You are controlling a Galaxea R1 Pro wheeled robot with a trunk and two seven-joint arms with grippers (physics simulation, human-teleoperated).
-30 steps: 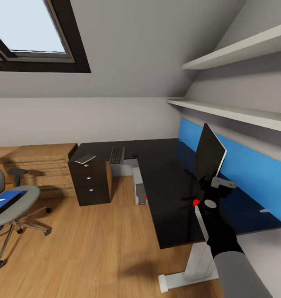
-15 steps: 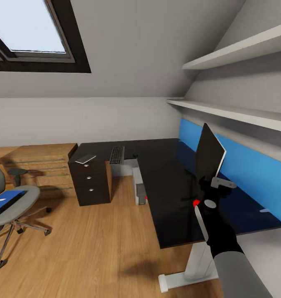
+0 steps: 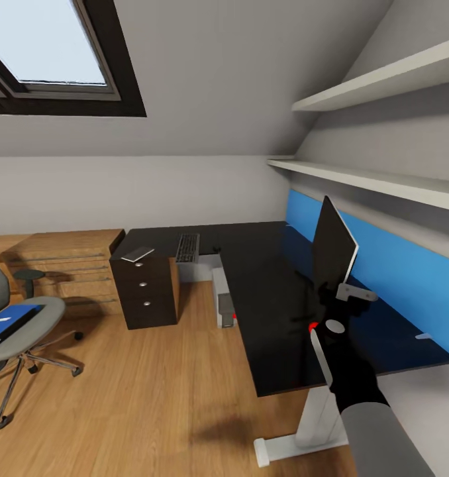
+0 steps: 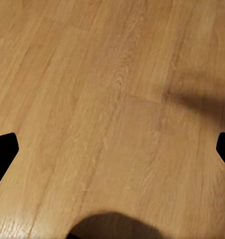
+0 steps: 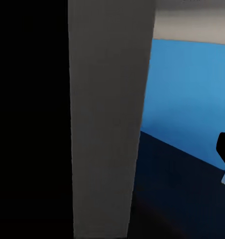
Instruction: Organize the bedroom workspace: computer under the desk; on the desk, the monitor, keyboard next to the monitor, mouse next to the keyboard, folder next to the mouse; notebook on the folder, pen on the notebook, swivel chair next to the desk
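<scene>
Sloped white ceiling and a skylight (image 3: 49,50) sit over the bedroom I am looking into, with wooden floor (image 3: 151,391) below and two white shelves (image 3: 377,179) on the wall to my right. On that side the L-shaped counter (image 3: 264,278) shows its glossy black top against a blue wall panel (image 3: 397,278). My right gripper (image 3: 327,298) is at the lower edge of the monitor (image 3: 334,248), which stands on the counter tilted and edge-on to me; the fingers are wide open. From the right wrist view I see the monitor's grey side edge right up against the camera.

Further along the counter lies the keyboard (image 3: 187,247), and a flat pale item (image 3: 137,254) rests on top of the dark drawer unit (image 3: 145,291). I see the computer (image 3: 222,298) standing on the floor under the counter. Well apart on my left is the swivel chair (image 3: 16,331), with the blue folder (image 3: 9,321) lying on its seat. A low oak chest (image 3: 59,265) stands against the back wall.

My left wrist view looks down at bare floor, with dark fingers (image 4: 3,152) at either side, wide apart.
</scene>
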